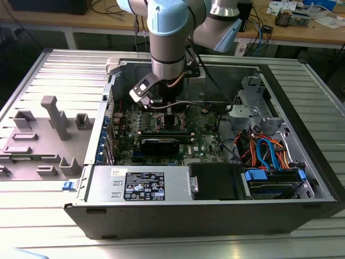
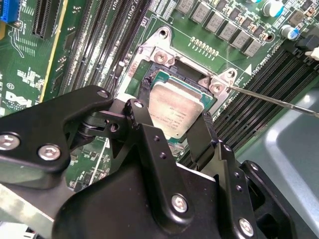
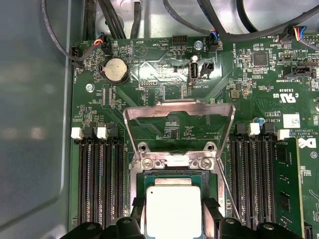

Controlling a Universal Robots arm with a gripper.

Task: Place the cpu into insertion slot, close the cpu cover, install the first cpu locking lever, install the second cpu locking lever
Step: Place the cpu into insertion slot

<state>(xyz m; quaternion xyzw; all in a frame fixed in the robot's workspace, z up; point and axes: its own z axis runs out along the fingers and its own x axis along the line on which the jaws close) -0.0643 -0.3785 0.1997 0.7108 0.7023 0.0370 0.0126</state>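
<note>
Green motherboard (image 3: 289,169); cpu (image 3: 173,201) partly hidden behind pincer (image 3: 174,208)

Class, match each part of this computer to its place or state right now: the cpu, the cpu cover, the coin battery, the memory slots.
Column one:
1. the cpu
2. the cpu cover
3. the coin battery
4. the memory slots

Column two:
A. swung open, hinged back
B. long and dark, flanking the insertion slot on two sides
C. held by the hand at the insertion slot
D. round and silvery, beyond the open frame

Pairs: 1-C, 2-A, 3-D, 4-B.
</note>
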